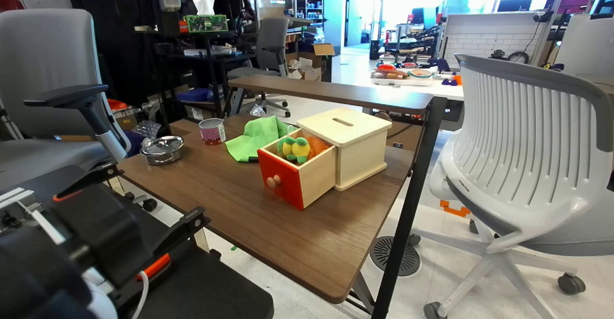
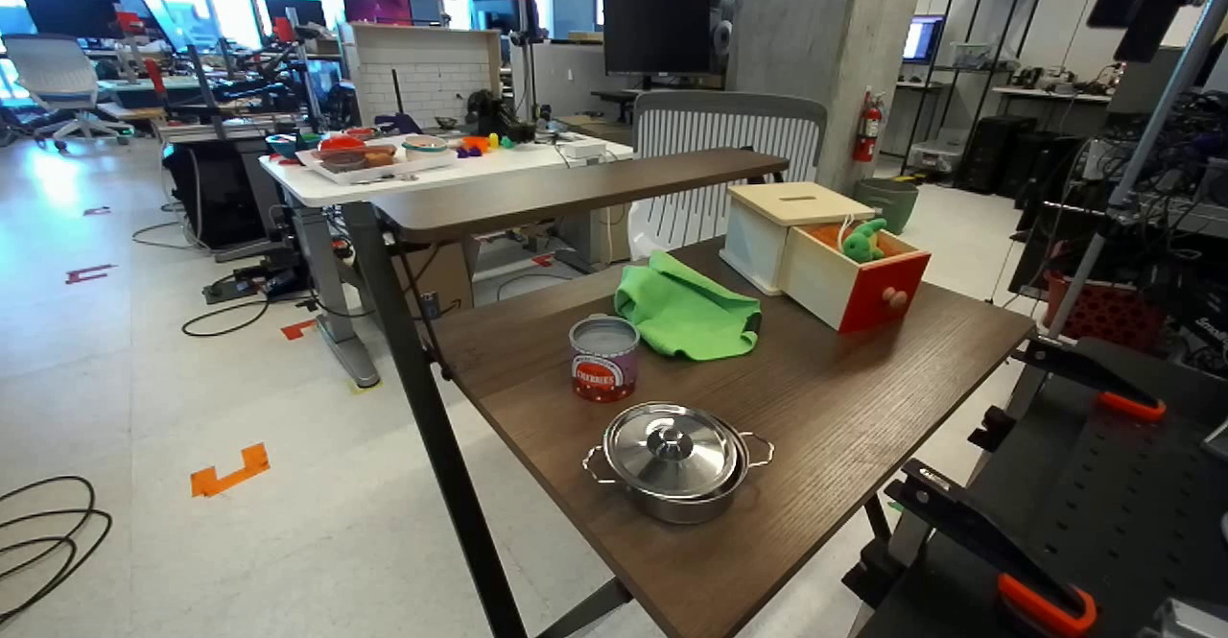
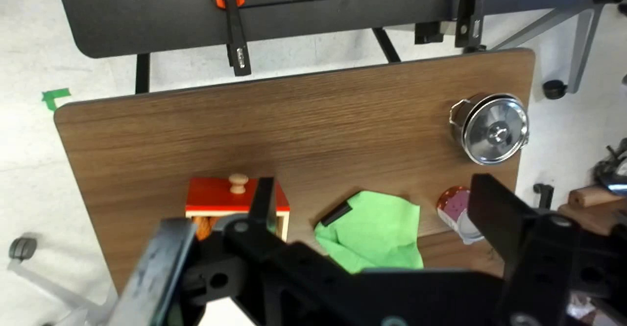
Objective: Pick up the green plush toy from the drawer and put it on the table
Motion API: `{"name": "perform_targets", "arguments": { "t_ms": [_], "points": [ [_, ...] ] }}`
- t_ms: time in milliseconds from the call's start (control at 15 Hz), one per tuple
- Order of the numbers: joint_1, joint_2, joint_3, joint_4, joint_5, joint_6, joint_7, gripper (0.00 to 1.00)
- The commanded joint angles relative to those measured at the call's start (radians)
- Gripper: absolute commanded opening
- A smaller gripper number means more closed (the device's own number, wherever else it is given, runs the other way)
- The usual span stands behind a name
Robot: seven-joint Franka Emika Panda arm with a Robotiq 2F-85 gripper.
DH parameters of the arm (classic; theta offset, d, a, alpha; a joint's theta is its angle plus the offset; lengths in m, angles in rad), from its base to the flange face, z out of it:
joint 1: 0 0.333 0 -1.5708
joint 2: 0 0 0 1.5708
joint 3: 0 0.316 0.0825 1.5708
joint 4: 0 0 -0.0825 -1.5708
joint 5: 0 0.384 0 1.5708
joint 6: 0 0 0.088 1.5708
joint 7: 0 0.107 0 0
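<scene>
The green plush toy (image 1: 288,147) with yellow parts sits in the pulled-out drawer. It also shows in an exterior view (image 2: 863,241), its head above the drawer's rim. The drawer (image 1: 280,180) has a red front with a wooden knob and sticks out of the pale wooden cabinet (image 1: 364,141); its red front also shows in the wrist view (image 3: 208,193). An orange item lies in the drawer behind the toy. The table (image 3: 343,130) has a brown wood-grain top. My gripper (image 3: 374,188) is open and empty, high above the table. In the wrist view its left finger covers most of the drawer and hides the toy.
A bright green cloth (image 2: 686,312) lies beside the cabinet. A cherries can (image 2: 604,360) and a lidded metal pot (image 2: 676,456) stand farther along the table. A raised brown shelf (image 1: 331,91) runs along the back. Black clamps (image 3: 237,46) reach toward the table's near edge.
</scene>
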Motion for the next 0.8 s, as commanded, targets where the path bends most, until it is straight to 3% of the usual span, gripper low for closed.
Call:
{"name": "perform_targets", "arguments": {
  "t_ms": [0,400,733],
  "points": [
    [-0.016,0.058,0.041,-0.029,0.010,0.176,0.057,1.00],
    [-0.016,0.234,0.084,0.006,0.003,0.398,0.186,1.00],
    [-0.021,0.384,0.106,0.091,-0.005,0.455,0.269,1.00]
  ]
}}
